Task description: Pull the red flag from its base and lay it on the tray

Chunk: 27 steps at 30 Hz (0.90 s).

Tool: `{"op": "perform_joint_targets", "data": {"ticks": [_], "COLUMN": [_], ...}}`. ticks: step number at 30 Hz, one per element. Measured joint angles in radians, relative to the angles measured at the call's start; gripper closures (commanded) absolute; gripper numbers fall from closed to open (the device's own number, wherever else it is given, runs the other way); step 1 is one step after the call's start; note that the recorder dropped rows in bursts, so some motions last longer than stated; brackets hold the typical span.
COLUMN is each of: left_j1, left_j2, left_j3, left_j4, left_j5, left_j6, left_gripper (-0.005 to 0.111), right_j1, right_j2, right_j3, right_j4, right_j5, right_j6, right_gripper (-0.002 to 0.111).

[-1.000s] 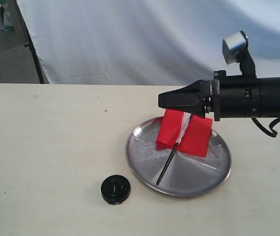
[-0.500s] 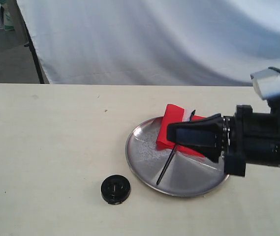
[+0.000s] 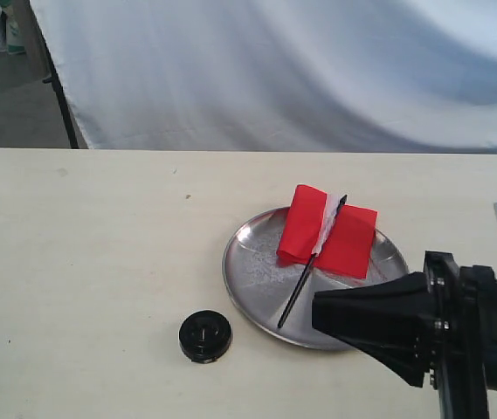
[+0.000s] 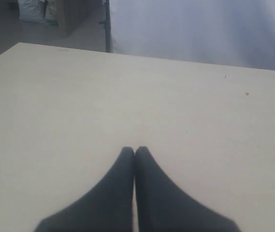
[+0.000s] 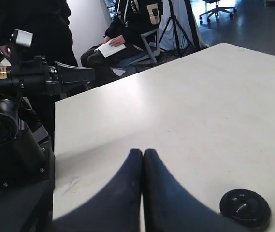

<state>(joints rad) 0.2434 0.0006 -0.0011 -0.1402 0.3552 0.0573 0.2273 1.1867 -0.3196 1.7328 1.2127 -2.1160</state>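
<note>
The red flag (image 3: 328, 231) lies flat on the tray (image 3: 257, 271), its black pole (image 3: 300, 290) pointing toward the front left rim. The black round base (image 3: 205, 336) sits on the table left of the tray, apart from it, and shows again in the right wrist view as a black disc (image 5: 245, 209). My right gripper (image 3: 316, 312) is well above the table at the front right, tips over the tray's near rim, shut and empty; its tips (image 5: 142, 152) touch. My left gripper (image 4: 135, 149) is shut over bare table, holding nothing; the exterior view does not show it.
A white cloth backdrop (image 3: 274, 70) hangs behind the table's far edge. In the right wrist view the other arm (image 5: 31, 77) stands beyond the table's end, with seated people behind it.
My right gripper has come back from above the flag toward the front right corner. The flag stays on the tray and the base has not moved.
</note>
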Motion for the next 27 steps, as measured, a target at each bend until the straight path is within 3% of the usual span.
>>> {"op": "perform_joint_targets", "data": {"ticks": [9, 27], "left_j1": [0.0, 0.0], "left_j2": [0.0, 0.0], "left_j3": [0.0, 0.0], "left_j4": [0.0, 0.0], "left_j5": [0.0, 0.0], "left_j6": [0.0, 0.0], "left_gripper": [0.107, 0.107], "right_j1": [0.0, 0.0], "right_j2": [-0.386, -1.031], "right_j3": [0.133, 0.183], "right_j4": [0.003, 0.001], "right_j5": [0.002, 0.006], "right_j6": [0.06, 0.442], "right_gripper": [0.108, 0.108]}}
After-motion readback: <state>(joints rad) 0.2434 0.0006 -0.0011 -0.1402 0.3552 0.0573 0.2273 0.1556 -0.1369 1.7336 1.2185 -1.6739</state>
